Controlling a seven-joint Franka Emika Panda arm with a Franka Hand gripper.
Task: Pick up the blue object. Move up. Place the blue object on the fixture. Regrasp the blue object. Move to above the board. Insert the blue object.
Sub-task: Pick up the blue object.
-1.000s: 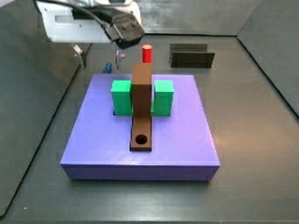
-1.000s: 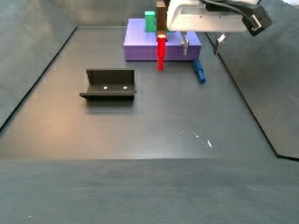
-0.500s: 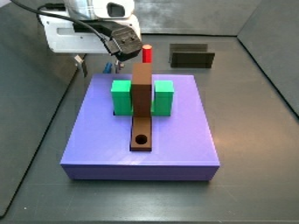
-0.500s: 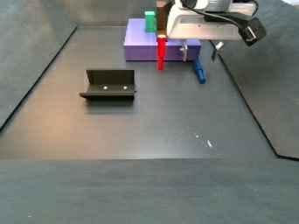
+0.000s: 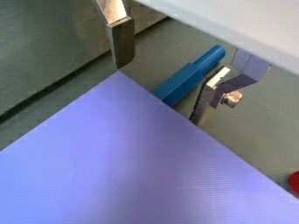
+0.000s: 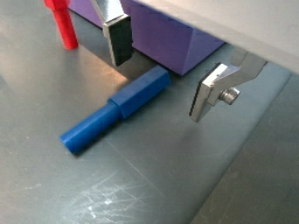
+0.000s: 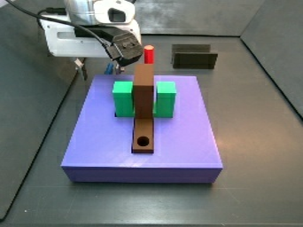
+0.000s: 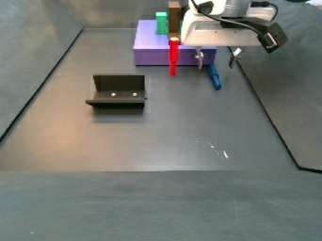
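Note:
The blue object [image 6: 117, 109] is a short bright-blue stick lying flat on the dark floor right beside the edge of the board [image 6: 163, 39]; it also shows in a side view [image 8: 216, 75]. My gripper [image 6: 163, 70] is open and low over it, one finger [image 6: 117, 39] close to the board's corner and the other [image 6: 211, 92] on the stick's far side. Nothing is held. In both wrist views the blue object [image 5: 193, 74] runs through the gap between the fingers of the gripper [image 5: 167, 70]. The fixture [image 8: 117, 90] stands apart on the floor.
The board [image 7: 142, 133] carries two green blocks [image 7: 123, 97] and a long brown bar [image 7: 143, 106] with a round hole, and an upright red peg [image 7: 149, 55] stands on the floor beside it, close to the gripper [image 7: 101, 62]. Dark walls enclose the floor; the fixture [image 7: 194, 57] sits by the back wall.
The gripper has come down from above toward the floor, and its open fingers now sit around the blue object. The blue object has not moved.

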